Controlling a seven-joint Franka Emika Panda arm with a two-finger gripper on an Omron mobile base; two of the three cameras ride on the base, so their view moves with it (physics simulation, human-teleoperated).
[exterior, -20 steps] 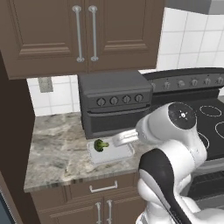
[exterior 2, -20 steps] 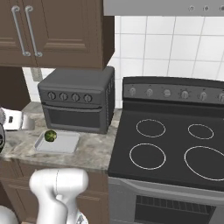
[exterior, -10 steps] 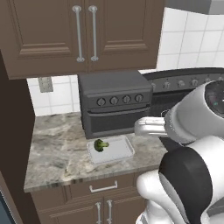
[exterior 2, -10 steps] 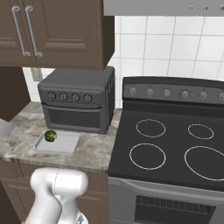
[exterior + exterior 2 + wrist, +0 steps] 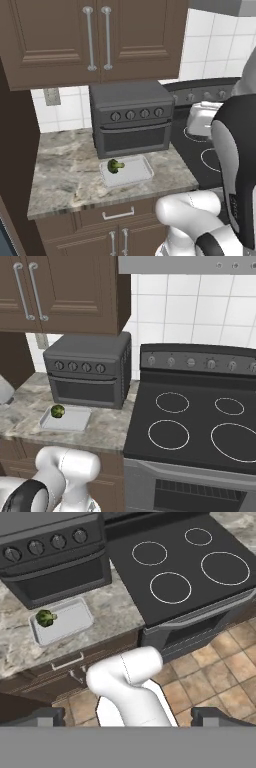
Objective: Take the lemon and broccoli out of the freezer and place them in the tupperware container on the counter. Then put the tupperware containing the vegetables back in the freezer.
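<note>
On the left of the table [image 5: 60,170] the broccoli [image 5: 115,165] lies in the tupperware container [image 5: 131,172], before the toaster oven [image 5: 132,120]. My arm has drawn back from the counter; my fingers [image 5: 127,716] spread wide, empty. The lemon comes next.

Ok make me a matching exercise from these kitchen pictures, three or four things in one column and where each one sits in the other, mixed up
Things
1. broccoli
2. tupperware container
3. toaster oven
4. stove

Places
A. at the back of the counter, under the wooden wall cabinets
B. to the right of the counter
C. in a corner of the tupperware container
D. on the counter, right in front of the toaster oven

Pairs: 1-C, 2-D, 3-A, 4-B
</note>
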